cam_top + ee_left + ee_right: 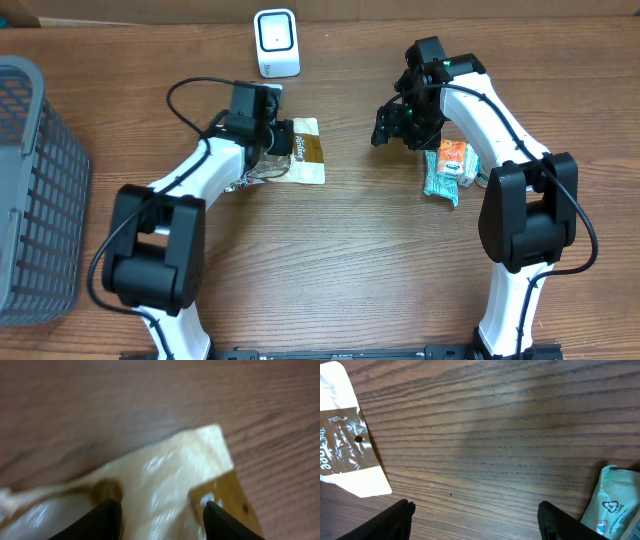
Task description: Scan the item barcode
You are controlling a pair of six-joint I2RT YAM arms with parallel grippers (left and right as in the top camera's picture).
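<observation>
My left gripper (282, 138), jaws apart, hangs over the cream-and-brown snack packet (310, 152) lying at 6 o'clock of the white scanner (276, 42), while my right gripper (392, 125) hovers spread wide at the packet's 3 o'clock.

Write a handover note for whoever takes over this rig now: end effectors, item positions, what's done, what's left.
Left end effector: open, straddling the cream-and-brown packet lying on the table.
Right end effector: open, empty, near the teal packet.
Scanner: standing at the far edge, nothing presented.
Done: nothing evident.
To do: grip a packet, show its barcode to the scanner.
</observation>
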